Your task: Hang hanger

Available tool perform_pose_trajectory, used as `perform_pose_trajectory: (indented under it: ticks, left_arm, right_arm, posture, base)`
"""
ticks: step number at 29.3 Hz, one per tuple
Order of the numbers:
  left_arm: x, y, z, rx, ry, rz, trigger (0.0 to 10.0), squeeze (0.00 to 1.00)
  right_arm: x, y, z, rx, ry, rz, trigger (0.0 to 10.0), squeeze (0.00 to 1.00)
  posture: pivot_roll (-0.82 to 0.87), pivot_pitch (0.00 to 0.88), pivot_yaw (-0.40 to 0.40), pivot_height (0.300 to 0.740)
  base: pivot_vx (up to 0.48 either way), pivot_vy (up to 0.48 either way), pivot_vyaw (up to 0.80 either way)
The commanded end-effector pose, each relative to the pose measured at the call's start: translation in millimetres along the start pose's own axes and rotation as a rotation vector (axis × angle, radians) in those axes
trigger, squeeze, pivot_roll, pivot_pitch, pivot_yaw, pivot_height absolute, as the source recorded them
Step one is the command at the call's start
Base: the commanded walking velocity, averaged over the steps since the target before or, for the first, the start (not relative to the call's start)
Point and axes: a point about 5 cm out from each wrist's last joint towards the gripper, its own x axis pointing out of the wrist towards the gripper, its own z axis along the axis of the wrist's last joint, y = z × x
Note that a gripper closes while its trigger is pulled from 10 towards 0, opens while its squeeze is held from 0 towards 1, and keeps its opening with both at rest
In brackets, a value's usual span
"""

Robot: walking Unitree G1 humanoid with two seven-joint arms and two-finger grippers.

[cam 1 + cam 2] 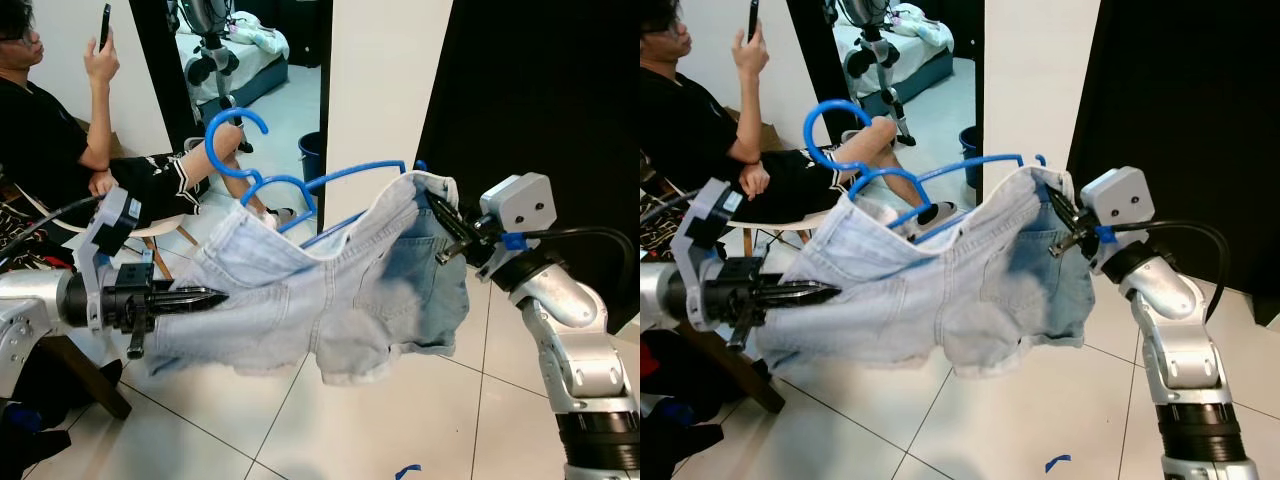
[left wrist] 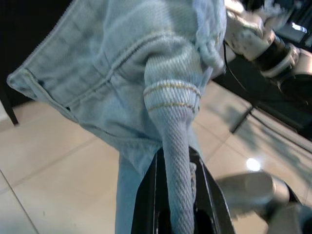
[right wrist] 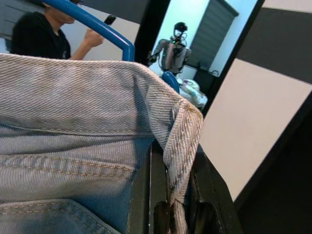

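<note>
Both grippers clamp the denim shorts, which hang on the blue hanger mid-frame: left gripper at 9 o'clock, right gripper at 3 o'clock. Keep the waistband taut and level; raise both ends together so the hook at 11 o'clock stays free.

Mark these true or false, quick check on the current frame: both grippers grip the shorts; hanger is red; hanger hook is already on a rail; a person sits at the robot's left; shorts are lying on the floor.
1. Both grippers grip the denim shorts. True: the left gripper and the right gripper each pinch an edge.
2. The hanger is red. False: it is blue.
3. The hanger's hook is on a rail. False: the hook sticks up free in the air.
4. A seated person is at the robot's left. True, holding up a phone.
5. The shorts lie on the floor. False: they are held stretched above the tiles.
</note>
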Motion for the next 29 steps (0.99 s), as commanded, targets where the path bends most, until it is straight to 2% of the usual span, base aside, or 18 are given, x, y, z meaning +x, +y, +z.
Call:
perform_pose_trajectory:
  ticks: [1,4,6,7,9,13,23,29]
  left_arm:
    - [-5.5,-7.3,0,-0.01,0.041,-0.04,9.2,0.0]
    - [-6.9,-9.9,0,-0.018,0.052,-0.054,9.2,0.0]
    - [-11.2,-15.8,-3,-0.034,0.095,-0.078,9.3,0.0]
    - [-11.2,-15.8,-3,-0.034,0.095,-0.078,9.3,0.0]
    - [-15.0,-20.7,-6,-0.052,0.133,-0.095,9.2,0.0]
    - [-15.8,-26.3,-8,-0.075,0.162,-0.123,9.2,0.0]
    - [-14.8,-32.9,-12,-0.105,0.216,-0.18,9.1,0.0]
    - [-17.0,-32.1,-11,-0.096,0.245,-0.178,9.2,0.0]
  right_arm:
    - [-9.4,-16.2,2,0.027,-0.026,-0.057,10.0,0.0]
    - [-14.3,-22.6,1,0.057,-0.035,-0.064,10.0,0.0]
    - [-29.2,-39.2,8,0.145,-0.093,-0.037,10.0,0.0]
    - [-29.2,-39.2,8,0.145,-0.093,-0.037,10.0,0.0]
    - [-45.1,-52.4,22,0.211,-0.181,0.047,10.0,0.0]
    - [-60.3,-62.8,37,0.23,-0.255,0.161,10.0,0.0]
    - [-63.0,-59.9,45,0.196,-0.234,0.363,10.0,0.0]
    - [-63.1,-61.6,46,0.165,-0.205,0.416,10.0,0.0]
  posture:
    - [0.07,0.072,0.016,0.74]
    - [0.07,0.072,0.016,0.74]
    - [0.08,0.076,0.012,0.74]
    - [0.08,0.076,0.012,0.74]
    - [0.08,0.077,0.009,0.74]
    - [0.08,0.079,0.009,0.74]
    - [0.08,0.08,0.012,0.74]
    - [0.09,0.081,0.013,0.74]
  base:
    - [0.0,0.0,0.0]
    - [0.0,0.0,0.0]
    - [0.0,0.0,0.0]
    - [0.0,0.0,0.0]
    - [0.0,0.0,0.0]
    - [0.0,0.0,0.0]
    - [0.0,0.0,0.0]
    - [0.0,0.0,0.0]
